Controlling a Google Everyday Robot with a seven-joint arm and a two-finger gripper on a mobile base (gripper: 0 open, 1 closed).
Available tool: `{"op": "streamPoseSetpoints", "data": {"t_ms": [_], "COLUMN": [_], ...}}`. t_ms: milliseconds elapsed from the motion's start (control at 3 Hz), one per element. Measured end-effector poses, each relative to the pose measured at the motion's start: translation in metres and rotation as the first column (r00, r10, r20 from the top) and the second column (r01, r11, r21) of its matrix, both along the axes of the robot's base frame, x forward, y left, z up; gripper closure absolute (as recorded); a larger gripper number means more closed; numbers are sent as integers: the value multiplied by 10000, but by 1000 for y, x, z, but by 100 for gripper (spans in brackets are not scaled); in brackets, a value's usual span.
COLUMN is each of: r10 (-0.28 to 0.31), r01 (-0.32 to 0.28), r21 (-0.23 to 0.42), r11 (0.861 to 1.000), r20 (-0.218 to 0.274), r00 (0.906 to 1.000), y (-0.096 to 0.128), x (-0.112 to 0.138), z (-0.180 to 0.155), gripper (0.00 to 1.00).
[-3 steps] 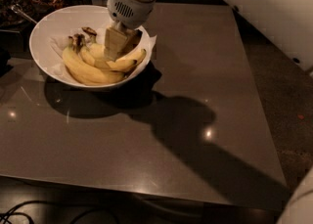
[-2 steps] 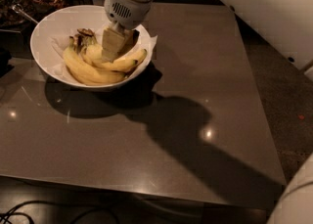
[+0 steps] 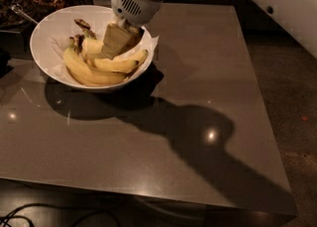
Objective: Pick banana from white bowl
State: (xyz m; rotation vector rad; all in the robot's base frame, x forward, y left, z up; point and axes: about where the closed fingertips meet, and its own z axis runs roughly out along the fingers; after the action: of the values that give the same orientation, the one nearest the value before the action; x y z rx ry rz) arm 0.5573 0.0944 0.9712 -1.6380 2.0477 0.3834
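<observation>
The white bowl [image 3: 44, 28] stands on the far left of the table, lined with white paper. Several yellow bananas lie in it. The banana [image 3: 92, 47] with a long dark brown stem lies in the upper middle of the bowl, its stem pointing to the far rim. Longer bananas [image 3: 94, 75] curve along the near side of the bowl. My gripper [image 3: 116, 42] reaches down from above into the bowl and sits right at the right end of the banana, covering that end. It holds the banana.
The bowl rests on a dark grey glossy table [image 3: 198, 97]. The arm's shadow falls across the table's middle. A dark cluttered bowl with a utensil [image 3: 20, 10] stands beyond the far left edge. The floor [image 3: 292, 97] lies to the right.
My gripper has shifted slightly to the left inside the bowl. The banana it holds has moved up slightly; the other bananas and the bowl have not visibly moved.
</observation>
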Motion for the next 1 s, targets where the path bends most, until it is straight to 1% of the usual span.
{"op": "streamPoseSetpoints", "data": {"t_ms": [333, 1000], "r10": [-144, -515], "r01": [146, 510], "r21": [697, 1513], "r11": [9975, 9872], "r20": [-27, -4], "r00": [9999, 9987], "y": [-15, -47], "x": [-11, -29], "z": [4, 13], "gripper": [100, 100]}}
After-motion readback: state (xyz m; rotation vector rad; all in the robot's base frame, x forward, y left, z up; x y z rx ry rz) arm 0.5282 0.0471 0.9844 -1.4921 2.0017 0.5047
